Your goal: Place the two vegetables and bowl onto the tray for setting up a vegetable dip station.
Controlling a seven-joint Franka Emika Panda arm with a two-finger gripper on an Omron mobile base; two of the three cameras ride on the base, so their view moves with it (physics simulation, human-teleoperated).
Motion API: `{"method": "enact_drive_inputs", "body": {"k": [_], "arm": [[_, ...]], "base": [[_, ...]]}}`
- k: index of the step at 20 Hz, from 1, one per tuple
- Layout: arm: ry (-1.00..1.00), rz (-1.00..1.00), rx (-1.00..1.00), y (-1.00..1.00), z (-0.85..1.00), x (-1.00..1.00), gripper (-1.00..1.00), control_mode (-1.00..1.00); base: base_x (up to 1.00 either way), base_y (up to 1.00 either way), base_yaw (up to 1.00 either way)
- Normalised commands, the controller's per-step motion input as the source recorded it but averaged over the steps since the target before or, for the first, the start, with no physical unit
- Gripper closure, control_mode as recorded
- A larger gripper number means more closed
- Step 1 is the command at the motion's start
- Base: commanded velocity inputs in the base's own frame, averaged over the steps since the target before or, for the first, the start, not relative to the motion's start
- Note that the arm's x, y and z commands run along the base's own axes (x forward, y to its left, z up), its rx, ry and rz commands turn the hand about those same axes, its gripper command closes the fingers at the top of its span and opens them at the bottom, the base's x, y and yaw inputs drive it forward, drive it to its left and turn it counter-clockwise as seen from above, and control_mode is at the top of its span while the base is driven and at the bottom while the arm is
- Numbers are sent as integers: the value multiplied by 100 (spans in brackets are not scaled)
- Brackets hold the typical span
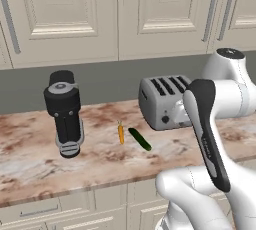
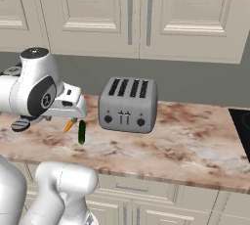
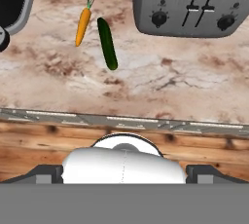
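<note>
A: Where are the vegetables?
B: On the counter [image 1: 100, 166]: carrot [image 3: 83, 25] just beside the dark-green vegetable [image 3: 107, 43], at the toaster's [image 3: 192, 4] nine o'clock (blender [image 1: 65, 114] farther that way).
A: Jaws?
B: Spread wide, grasping nothing.

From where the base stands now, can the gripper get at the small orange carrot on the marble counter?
Probably yes. The small orange carrot lies in the open beside the dark-green vegetable, apart from the toaster, nothing over it.
</note>
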Motion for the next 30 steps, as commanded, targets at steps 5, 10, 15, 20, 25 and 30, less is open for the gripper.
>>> {"method": "enact_drive_inputs", "body": {"k": [5, 10, 15, 20, 25, 30], "arm": [[0, 0, 0, 7, -11, 27, -100, -100], [0, 0, 0, 37, -27, 45, -100, -100], [6, 0, 0, 47, -37, 58, -100, -100], [11, 0, 0, 26, -37, 56, -100, -100], [12, 2, 0, 7, -32, 56, -100, -100], [6, 1, 0, 4, -30, 33, -100, -100]], "base": [[5, 0, 0], [0, 0, 0], [0, 0, 0], [0, 0, 0], [0, 0, 0], [0, 0, 0]]}}
